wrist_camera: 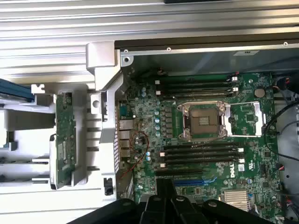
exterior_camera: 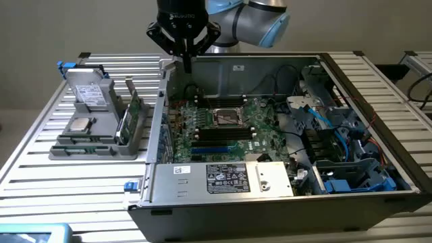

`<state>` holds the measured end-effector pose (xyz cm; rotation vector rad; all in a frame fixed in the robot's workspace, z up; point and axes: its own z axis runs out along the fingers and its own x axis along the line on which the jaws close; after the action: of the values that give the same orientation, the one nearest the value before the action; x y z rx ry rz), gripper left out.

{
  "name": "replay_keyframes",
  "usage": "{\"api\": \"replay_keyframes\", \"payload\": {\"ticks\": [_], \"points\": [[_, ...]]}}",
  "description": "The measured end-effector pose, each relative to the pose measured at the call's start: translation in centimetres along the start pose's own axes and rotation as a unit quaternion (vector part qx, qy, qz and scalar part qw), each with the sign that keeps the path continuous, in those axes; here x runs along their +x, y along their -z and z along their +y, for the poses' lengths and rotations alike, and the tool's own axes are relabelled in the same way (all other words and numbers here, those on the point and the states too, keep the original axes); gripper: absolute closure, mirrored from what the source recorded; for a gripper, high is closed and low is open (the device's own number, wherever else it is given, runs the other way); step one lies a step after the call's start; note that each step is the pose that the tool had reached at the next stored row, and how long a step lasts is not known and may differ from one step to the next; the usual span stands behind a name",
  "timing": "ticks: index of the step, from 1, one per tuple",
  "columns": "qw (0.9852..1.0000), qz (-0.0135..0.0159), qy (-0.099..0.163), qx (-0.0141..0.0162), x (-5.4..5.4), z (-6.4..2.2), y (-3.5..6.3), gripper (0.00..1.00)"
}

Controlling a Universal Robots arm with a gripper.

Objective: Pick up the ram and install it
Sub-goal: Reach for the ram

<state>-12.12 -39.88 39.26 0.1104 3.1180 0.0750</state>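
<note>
Claw is seen closed, fingertips together, nothing gripped, held above the far-left corner of the open case. Ram is seated in the gray holder on the worktop, left of the case and well apart from the claw. Chips and label can't be made out. In the wrist view the claw is cut off at the frame edge. A green board edge is seen in the holder; ram or taller card can't be told.
</note>
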Motion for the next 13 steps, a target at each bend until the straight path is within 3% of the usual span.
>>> {"api": "replay_keyframes", "payload": {"ticks": [9,13], "points": [[1.0000,0.0000,0.000,0.0000,0.00,0.00,0.00,0.89],[1.0000,-0.0008,0.000,-0.0002,-0.01,-0.71,0.00,0.89]]}}
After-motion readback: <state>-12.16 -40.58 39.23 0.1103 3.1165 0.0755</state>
